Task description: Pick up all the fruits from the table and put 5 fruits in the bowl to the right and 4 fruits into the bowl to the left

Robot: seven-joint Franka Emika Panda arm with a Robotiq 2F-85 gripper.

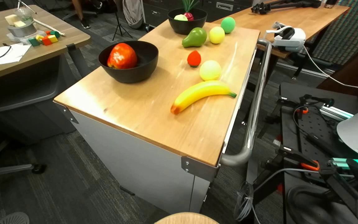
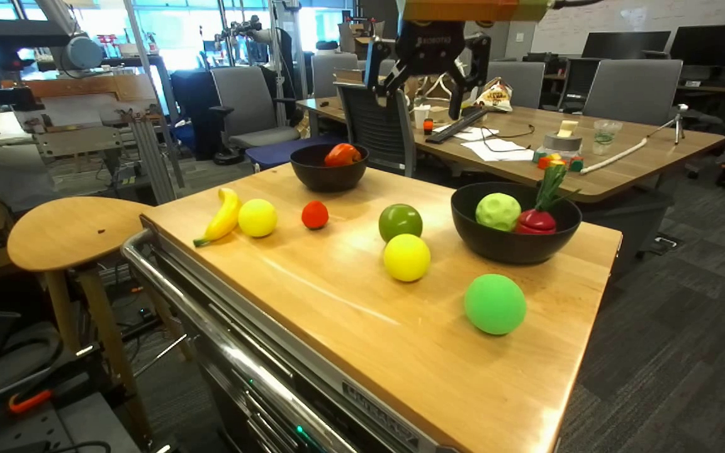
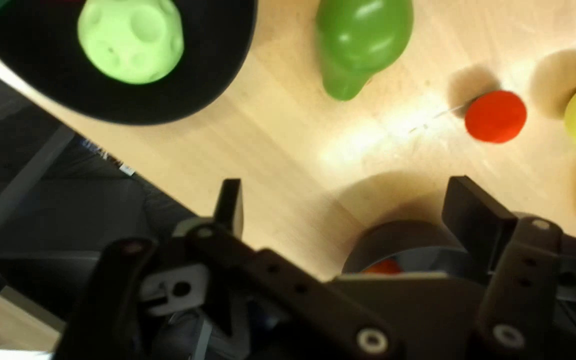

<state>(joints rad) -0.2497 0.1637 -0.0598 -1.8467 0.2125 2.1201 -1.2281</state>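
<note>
My gripper (image 2: 418, 100) hangs open above the tabletop, nothing between its fingers. In the wrist view its jaws stand wide apart, partly over the bowl to the left (image 1: 132, 73). Inside that black bowl rests a red-orange fruit (image 1: 123, 56). The bowl to the right (image 2: 507, 245) holds a dimpled pale-green fruit (image 3: 130, 37) and a dark red one (image 2: 535, 221) with green leaves. On the wood lie a banana (image 1: 202, 93), a yellow ball (image 1: 210, 70) beside it, a small red fruit (image 3: 495, 117), a green pear (image 3: 368, 35), another yellow ball (image 2: 406, 258) and a green ball (image 2: 495, 304).
A metal handle (image 1: 257, 93) runs along one long edge of the wooden cart top (image 2: 350, 270). A cluttered desk (image 2: 639, 170) with papers and blocks stands beyond the bowls. A round wooden stool (image 2: 79, 229) is at the cart's short end.
</note>
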